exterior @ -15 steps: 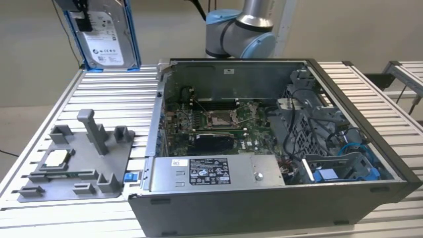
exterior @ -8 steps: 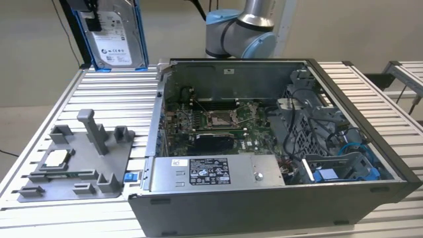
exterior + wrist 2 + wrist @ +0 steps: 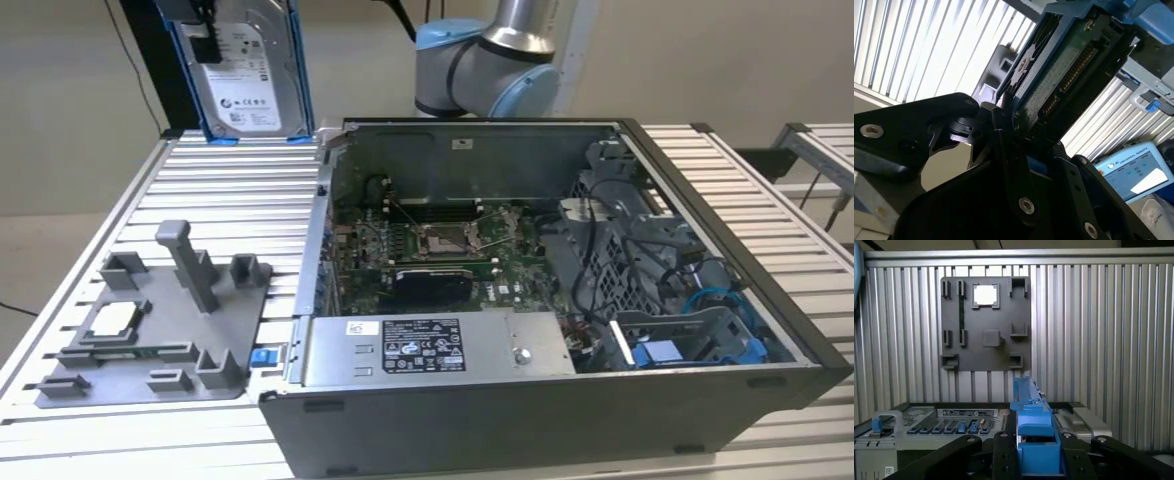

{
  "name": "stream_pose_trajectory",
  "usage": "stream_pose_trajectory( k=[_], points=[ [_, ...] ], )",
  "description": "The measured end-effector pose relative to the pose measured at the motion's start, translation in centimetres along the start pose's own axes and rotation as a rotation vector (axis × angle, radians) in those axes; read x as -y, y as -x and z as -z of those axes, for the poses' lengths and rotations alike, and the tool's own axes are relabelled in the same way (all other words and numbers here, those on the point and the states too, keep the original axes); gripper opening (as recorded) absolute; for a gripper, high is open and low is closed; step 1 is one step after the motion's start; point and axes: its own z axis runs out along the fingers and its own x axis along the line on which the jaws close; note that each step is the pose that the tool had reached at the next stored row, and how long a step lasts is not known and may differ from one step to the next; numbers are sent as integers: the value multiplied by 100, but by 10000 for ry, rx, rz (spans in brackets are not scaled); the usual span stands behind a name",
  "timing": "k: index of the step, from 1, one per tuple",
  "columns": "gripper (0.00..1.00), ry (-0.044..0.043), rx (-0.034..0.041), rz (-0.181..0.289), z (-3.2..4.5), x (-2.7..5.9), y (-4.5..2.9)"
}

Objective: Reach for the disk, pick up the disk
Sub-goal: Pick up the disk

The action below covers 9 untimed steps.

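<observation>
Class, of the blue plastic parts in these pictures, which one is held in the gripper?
The one framing the disk, clamped upright in the gripper; the blue bracket sits inside the computer case.

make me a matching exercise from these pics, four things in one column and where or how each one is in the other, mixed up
Things
1. disk
2. silver chip
3. grey fixture plate
4. computer case

Places or states
A. lying flat on the slatted table
B. open, motherboard showing
C. clamped in the gripper, above the table
D. seated in a recess of the grey fixture plate

Pairs: 1-C, 2-D, 3-A, 4-B
</observation>
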Motion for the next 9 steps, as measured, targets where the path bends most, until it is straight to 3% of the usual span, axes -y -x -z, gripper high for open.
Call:
stream_pose_trajectory(
  k=[9],
  points=[
    [0,0,0,0,2,175,6]
  ],
)
